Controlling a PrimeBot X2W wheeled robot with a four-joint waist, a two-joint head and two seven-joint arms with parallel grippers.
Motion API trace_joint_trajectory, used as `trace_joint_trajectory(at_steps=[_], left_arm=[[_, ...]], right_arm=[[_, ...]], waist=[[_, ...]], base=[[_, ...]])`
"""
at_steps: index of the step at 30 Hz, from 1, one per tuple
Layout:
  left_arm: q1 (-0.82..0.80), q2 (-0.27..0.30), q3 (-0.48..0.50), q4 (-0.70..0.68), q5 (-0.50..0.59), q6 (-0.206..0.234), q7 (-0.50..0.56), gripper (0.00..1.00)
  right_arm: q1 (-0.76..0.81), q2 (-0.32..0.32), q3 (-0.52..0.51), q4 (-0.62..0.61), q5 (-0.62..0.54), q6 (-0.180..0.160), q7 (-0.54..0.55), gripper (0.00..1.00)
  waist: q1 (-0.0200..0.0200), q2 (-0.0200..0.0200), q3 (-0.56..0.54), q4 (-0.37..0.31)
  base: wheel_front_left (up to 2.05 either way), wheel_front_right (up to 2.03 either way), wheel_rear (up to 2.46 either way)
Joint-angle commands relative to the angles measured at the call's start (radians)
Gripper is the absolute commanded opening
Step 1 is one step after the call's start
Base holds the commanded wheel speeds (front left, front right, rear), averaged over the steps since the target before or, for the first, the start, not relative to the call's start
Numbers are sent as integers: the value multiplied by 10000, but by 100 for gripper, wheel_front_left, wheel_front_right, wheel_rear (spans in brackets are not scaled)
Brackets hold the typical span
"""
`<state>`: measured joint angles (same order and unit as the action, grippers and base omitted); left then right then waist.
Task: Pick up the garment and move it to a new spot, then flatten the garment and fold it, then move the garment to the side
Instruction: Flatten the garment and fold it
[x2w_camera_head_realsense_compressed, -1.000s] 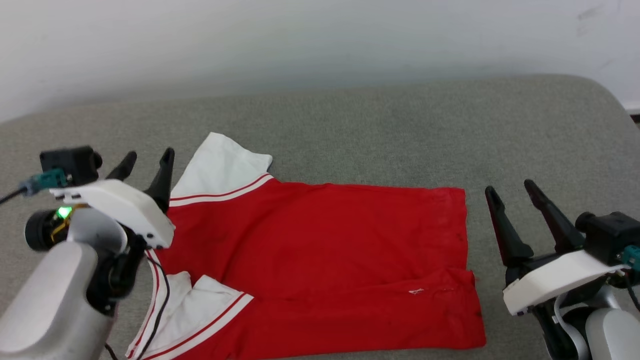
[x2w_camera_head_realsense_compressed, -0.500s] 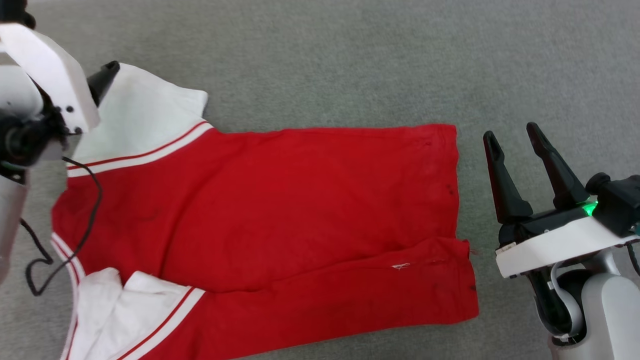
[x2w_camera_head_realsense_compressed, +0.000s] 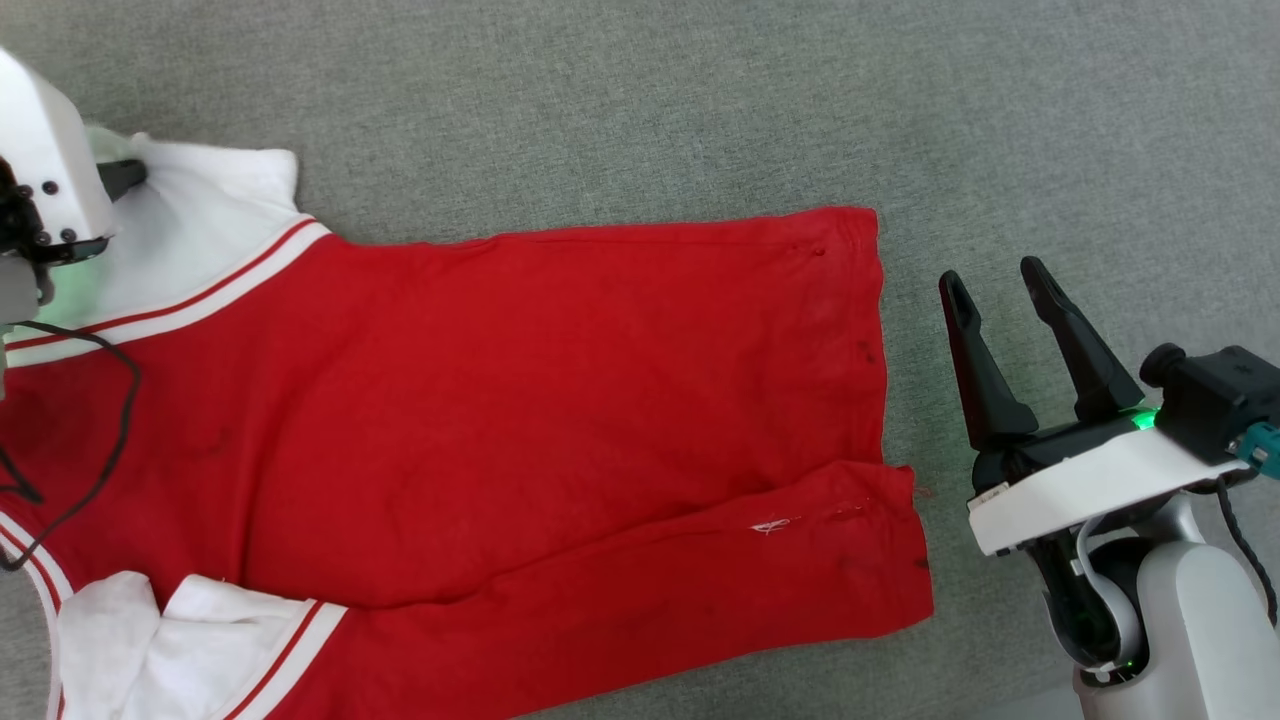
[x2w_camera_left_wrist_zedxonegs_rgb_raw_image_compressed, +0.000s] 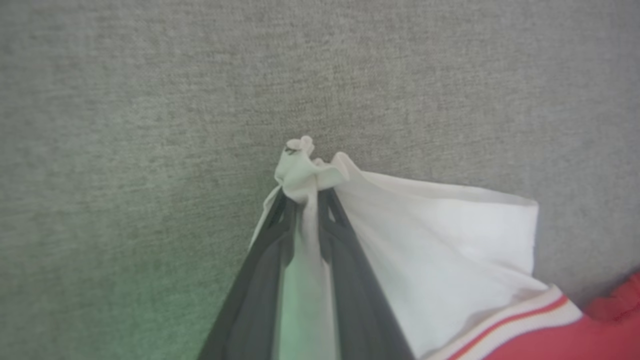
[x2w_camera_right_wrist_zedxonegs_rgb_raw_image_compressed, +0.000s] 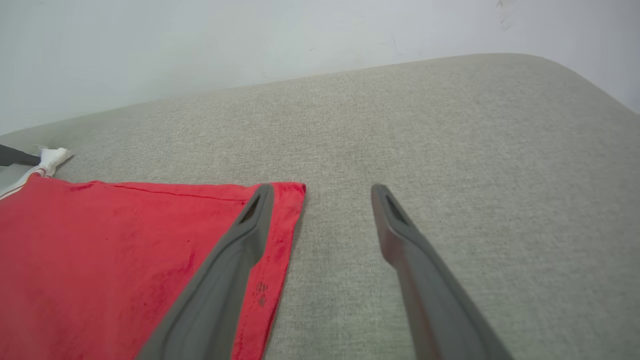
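Garment lies spread across the grey padded surface, its red body mostly flat, with a fold running along the near side and a second white sleeve crumpled at the near left corner. At the far left corner the left gripper has its two dark fingers pinched on the tip of the white sleeve, a little wad of cloth bunched at the fingertips. The right gripper stands with fingers spread wide, holding nothing, just beside the garment's right hem.
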<state>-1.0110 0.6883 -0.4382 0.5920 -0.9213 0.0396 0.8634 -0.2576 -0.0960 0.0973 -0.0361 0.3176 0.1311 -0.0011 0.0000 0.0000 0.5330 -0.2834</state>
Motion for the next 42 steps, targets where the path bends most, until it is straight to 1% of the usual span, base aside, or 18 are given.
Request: trace_joint_trajectory(at_steps=[1, 6, 8, 10, 13, 16, 18, 20, 24, 28, 29, 30, 31, 34, 38, 42], left_arm=[[906, -582, -455, 504, -116, 33, 353, 0], [709, -798, -521, 544, 63, -43, -160, 0], [575, -918, -534, 588, 106, -54, -353, 0], [411, -989, -495, 607, 198, -50, -679, 0], [105, -1095, -465, 588, 402, -56, -1239, 0], [-252, -1265, -451, 481, 512, -137, -1712, 0], [-376, -1507, -291, 400, 353, -201, -2035, 0], [-354, -1627, -223, 343, 297, -264, -2300, 0], [-309, -1832, -113, 82, 148, -403, -2673, 0], [-184, -1837, -124, -115, 131, -515, -2851, 0], [-153, -1825, -125, -146, 122, -549, -2884, 0], [-133, -1814, -121, -174, 122, -555, -2926, 0], [-103, -1810, -125, -201, 131, -580, -2970, 0], [52, -1832, -139, -221, 110, -629, -3083, 0], [256, -1818, -40, -192, 21, -655, -3343, 0], [682, -1841, 92, -291, -107, -740, -3742, 0]], right_arm=[[-173, -34, 19, 50, 64, -8, -13, 100], [-364, -314, 28, 278, 442, -8, 349, 100], [-483, -455, -62, 477, 663, -6, 671, 100], [-728, -610, -122, 765, 1055, -6, 1242, 100], [-1191, -868, -241, 1247, 1565, -6, 2435, 100], [-1763, -1178, -252, 1782, 1870, -6, 3876, 100], [-2142, -1343, -228, 2111, 1990, -6, 4780, 100], [-2491, -1484, -133, 2481, 2002, -6, 5606, 100], [-3141, -1574, 19, 3217, 2049, -6, 6695, 100], [-3363, -1527, 361, 4244, 2066, -6, 7800, 100], [-3368, -1468, 448, 4454, 2065, -8, 8014, 43], [-3373, -1397, 534, 4657, 2104, -8, 8242, 11], [-3381, -1374, 651, 4795, 2115, -6, 8462, 0], [-3549, -1414, 779, 4897, 2122, -6, 8537, 0], [-3979, -1721, 782, 4544, 2037, -6, 8074, 0], [-4080, -2099, 607, 4079, 1892, -6, 7470, 0]], waist=[[0, 0, 1, 3], [0, 0, -144, 228], [0, 0, -263, 382], [0, 0, -408, 522], [0, 0, -621, 811], [0, 0, -774, 1127], [0, 0, -839, 1346], [0, 0, -877, 1535], [0, 0, -791, 1866], [0, 0, -661, 2092], [0, 0, -646, 2133], [0, 0, -636, 2166], [0, 0, -634, 2200], [0, 0, -701, 2294], [0, 0, -985, 2394], [0, 0, -1523, 2539]], base=[[0, 0, 0], [0, 0, 0], [0, 0, 0], [0, 0, 0], [0, 0, 0], [0, 0, 0], [0, 0, 0], [0, 0, 0], [0, 0, 0], [0, 0, 0], [0, 0, 0], [0, 0, 0], [0, 0, 0], [0, 0, 0], [0, 0, 0], [0, 0, 0]])
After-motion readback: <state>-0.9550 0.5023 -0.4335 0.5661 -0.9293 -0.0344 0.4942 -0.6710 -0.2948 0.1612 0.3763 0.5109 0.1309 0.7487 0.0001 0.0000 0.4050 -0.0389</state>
